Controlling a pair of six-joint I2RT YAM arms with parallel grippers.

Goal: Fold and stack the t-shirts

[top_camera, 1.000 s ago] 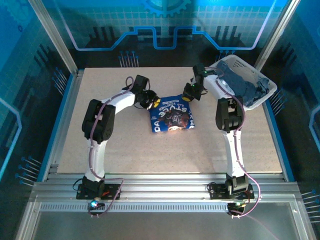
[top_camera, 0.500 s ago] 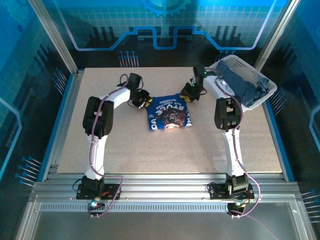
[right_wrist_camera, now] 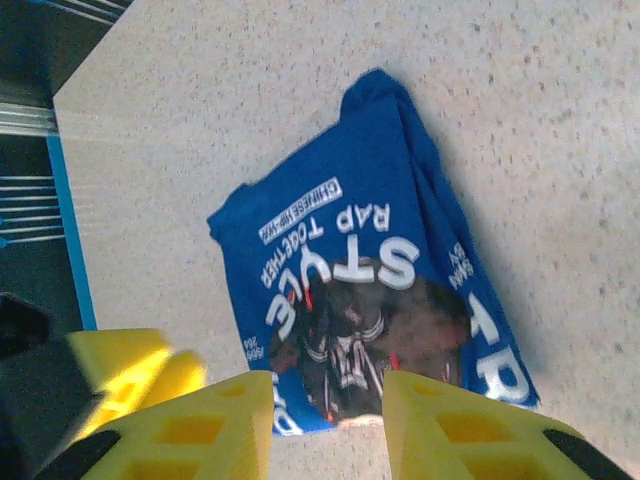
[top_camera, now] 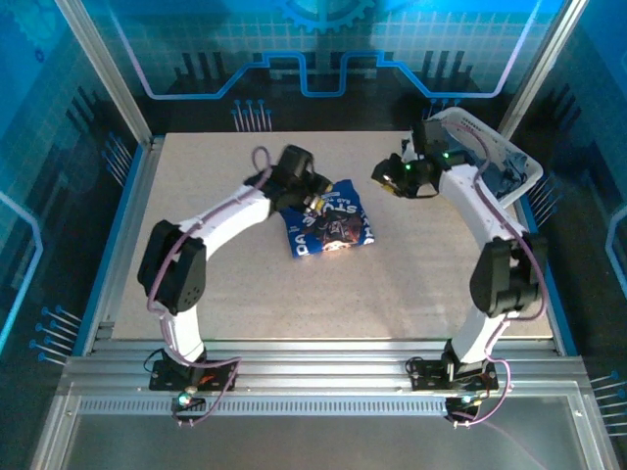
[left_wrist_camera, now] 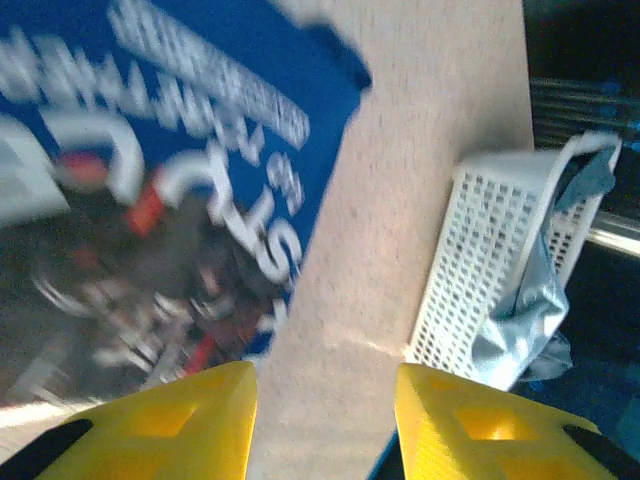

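folded royal blue t-shirt (right_wrist_camera: 350, 300) lying print side up on the speckled worktop (right_wrist_camera: 560, 120), ahead of the right fingers (right_wrist_camera: 210, 432), which stand apart with nothing between them. the left fingers (left_wrist_camera: 170, 425) are likewise spread and empty. the same shirt lies ahead of them and to their left, and bare worktop shows through their gap. ahead of the left fingers and to their right stands the white lattice basket (left_wrist_camera: 480, 250), with a grey-blue t-shirt (left_wrist_camera: 530, 320) draped over its rim.

the blue shirt appears nearly finished as the base of the stack, though the corner farthest from the right fingers juts out of the rectangle. the step in hand is judged to be straightening the folded blue shirt with the left fingers. to do it well:

- pinch the jutting corner only, near its edge.
- lift it only a little, since the fold may come loose.
- lay it flat in line with the folded shirt's edges, not past them.
- keep the left fingers from dragging the fold askew.
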